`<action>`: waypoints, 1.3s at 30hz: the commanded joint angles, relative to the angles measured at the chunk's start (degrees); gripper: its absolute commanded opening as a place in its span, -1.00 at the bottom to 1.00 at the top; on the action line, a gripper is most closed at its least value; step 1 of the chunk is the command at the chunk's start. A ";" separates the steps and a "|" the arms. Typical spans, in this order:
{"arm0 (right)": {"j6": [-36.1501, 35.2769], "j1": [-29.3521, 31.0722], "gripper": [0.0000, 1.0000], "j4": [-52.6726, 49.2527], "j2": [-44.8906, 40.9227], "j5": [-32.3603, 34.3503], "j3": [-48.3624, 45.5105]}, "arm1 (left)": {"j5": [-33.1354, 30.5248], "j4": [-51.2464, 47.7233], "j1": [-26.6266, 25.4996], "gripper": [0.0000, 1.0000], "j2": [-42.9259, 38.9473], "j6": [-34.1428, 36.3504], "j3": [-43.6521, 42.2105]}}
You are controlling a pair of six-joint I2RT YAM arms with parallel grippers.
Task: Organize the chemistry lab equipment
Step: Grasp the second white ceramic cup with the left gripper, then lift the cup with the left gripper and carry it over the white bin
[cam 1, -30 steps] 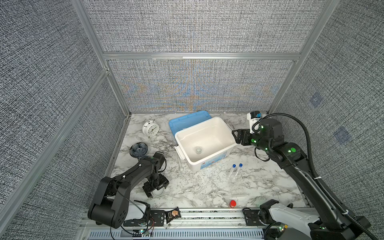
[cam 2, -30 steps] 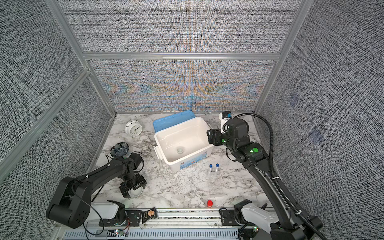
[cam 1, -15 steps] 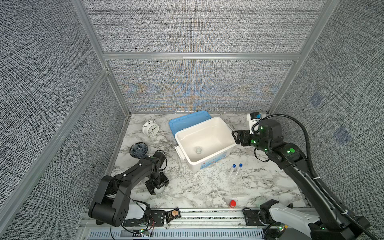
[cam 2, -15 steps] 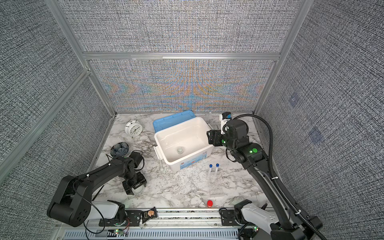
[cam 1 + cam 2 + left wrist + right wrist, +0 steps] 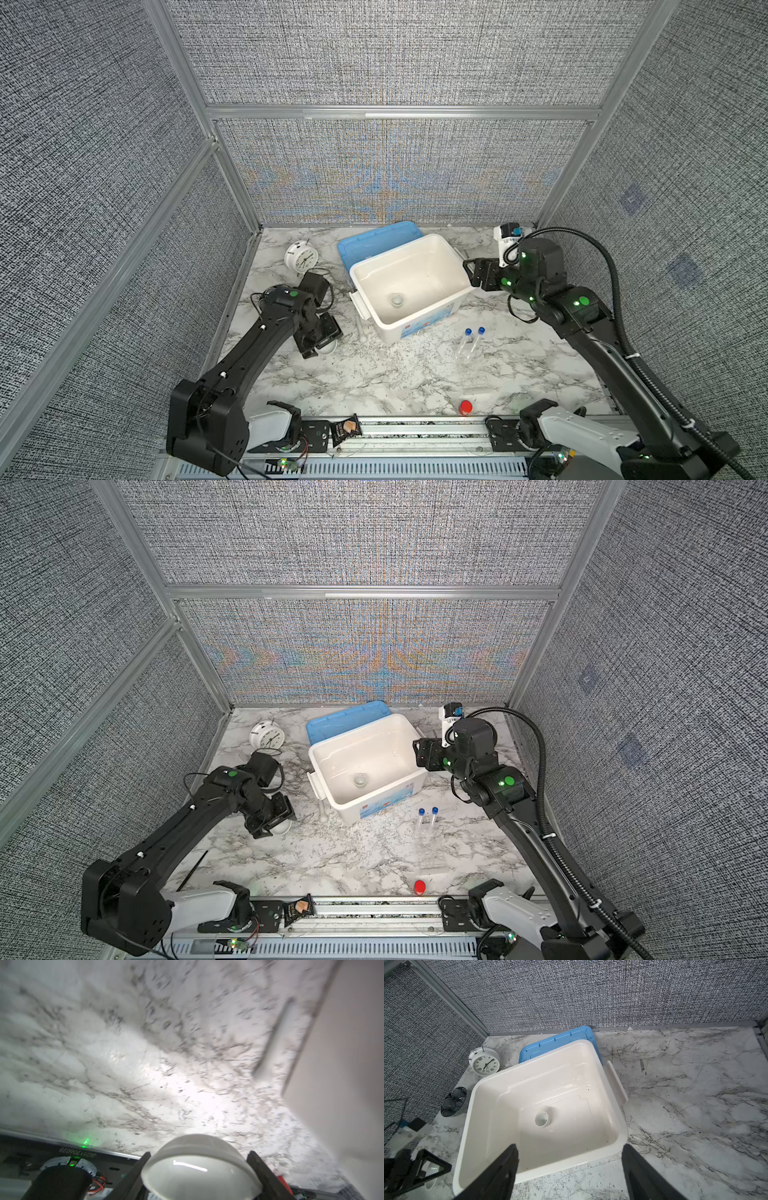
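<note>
Closing in since a second ago, the left claw (image 5: 322,341) is grasping a white dish (image 5: 197,1167) and shifting toward the white bin (image 5: 432,320). The right claw (image 5: 569,1147) is hanging released beside the bin's rim. A second dish (image 5: 397,300) is lying inside it; the pestle (image 5: 360,326) and tubes (image 5: 467,338) are lying on the surface (image 5: 374,382).

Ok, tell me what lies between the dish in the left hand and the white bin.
Only the white stick: it lies on the table beside the wall of the bin, between it and the dish held in the left hand. Above the table, nothing visible blocks a path over the rim.
</note>
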 commanded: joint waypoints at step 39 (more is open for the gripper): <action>2.56 -5.62 0.66 -9.79 9.75 -0.63 9.39 | -4.04 -15.46 -20.95 0.06 55.63 28.26 64.39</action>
